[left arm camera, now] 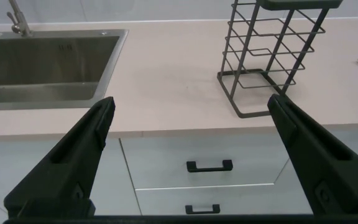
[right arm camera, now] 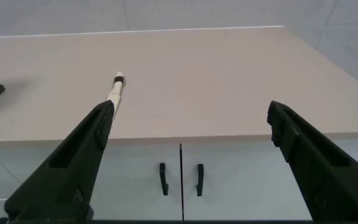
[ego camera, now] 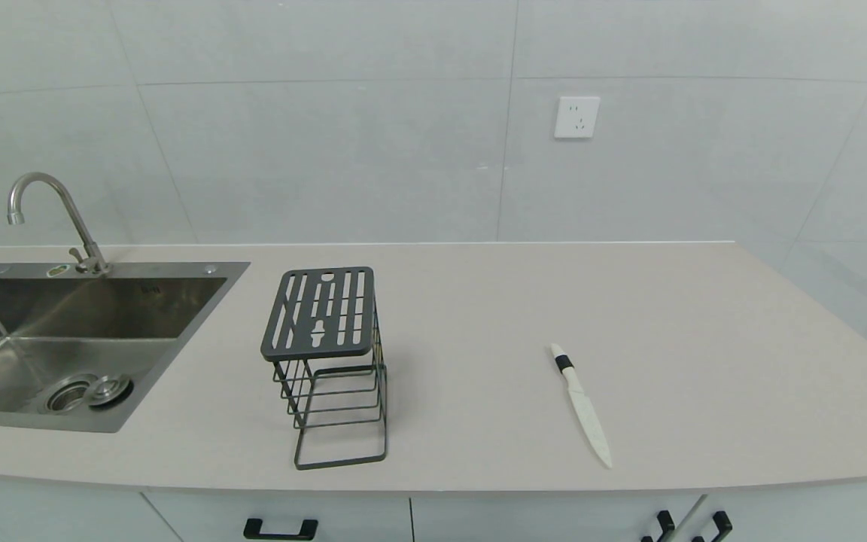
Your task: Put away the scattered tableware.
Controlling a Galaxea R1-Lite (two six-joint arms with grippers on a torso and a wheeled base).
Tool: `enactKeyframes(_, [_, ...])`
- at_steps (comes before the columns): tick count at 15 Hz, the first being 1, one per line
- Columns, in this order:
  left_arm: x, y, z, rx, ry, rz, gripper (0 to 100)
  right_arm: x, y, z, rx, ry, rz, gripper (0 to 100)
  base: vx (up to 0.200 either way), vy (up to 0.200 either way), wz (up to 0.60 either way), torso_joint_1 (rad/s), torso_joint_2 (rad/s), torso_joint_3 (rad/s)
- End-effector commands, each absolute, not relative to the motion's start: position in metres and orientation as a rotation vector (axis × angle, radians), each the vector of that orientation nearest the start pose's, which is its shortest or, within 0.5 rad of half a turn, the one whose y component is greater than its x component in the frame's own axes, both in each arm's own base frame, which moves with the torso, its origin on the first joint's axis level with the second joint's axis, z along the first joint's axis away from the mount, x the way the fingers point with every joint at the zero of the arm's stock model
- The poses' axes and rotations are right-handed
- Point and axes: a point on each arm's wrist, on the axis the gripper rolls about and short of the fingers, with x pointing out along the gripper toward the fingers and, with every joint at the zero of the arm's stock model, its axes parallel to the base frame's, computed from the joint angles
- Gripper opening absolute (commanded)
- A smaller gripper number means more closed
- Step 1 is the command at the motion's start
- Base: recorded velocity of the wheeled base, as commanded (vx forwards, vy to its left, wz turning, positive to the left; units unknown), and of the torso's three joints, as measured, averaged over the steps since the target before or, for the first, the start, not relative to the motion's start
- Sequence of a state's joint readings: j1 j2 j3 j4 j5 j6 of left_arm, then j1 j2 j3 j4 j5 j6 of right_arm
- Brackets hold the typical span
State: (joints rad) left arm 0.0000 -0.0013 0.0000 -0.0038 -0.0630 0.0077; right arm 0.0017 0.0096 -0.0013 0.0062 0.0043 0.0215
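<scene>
White knife (ego camera: 581,406) lies flat on the counter (ego camera: 479,301); your right hand (right arm camera: 189,112) is spread wide, so pinch its handle squarely for the slotted rack (ego camera: 326,361).

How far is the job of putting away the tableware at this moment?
Done: nothing yet; the slotted knife rack holds no blade. In hand: nothing; the left gripper and right gripper are both open and empty. Left: the white knife lies flat on the countertop, apart from the rack, to be picked up and stored.
</scene>
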Motion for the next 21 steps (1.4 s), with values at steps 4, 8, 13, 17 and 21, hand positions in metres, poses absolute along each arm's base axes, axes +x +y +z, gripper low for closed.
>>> enactKeyframes(4, [-0.0229,-0.0015,0.0760,0.008,-0.005,-0.066,100,-0.0221,0.0001,0.0755,0.021,0.015,0.006,100,0.150,0.000,0.00,-0.001,0.00,0.002])
enactKeyframes(8, [-0.0228,-0.0014,0.0760,0.008,-0.005,-0.064,100,-0.0221,0.0001,0.0755,0.021,0.015,0.006,100,0.000,0.000,0.00,0.015,0.01,-0.005])
enactKeyframes(13, [-0.0229,-0.0016,0.0761,0.006,-0.006,-0.069,100,-0.0221,0.0001,0.0755,0.023,0.015,0.006,100,0.000,0.000,0.00,0.000,0.00,0.000])
enactKeyframes(17, [-0.0229,-0.0017,0.0760,0.014,-0.005,-0.078,100,-0.0221,0.0001,0.0755,0.023,0.015,0.006,100,0.000,0.000,0.00,0.000,0.00,0.000])
enactKeyframes(21, [-0.0229,-0.0017,0.0760,0.016,-0.005,-0.077,100,-0.0221,0.0001,0.0755,0.021,0.015,0.006,100,0.000,0.000,0.00,0.000,0.00,0.000])
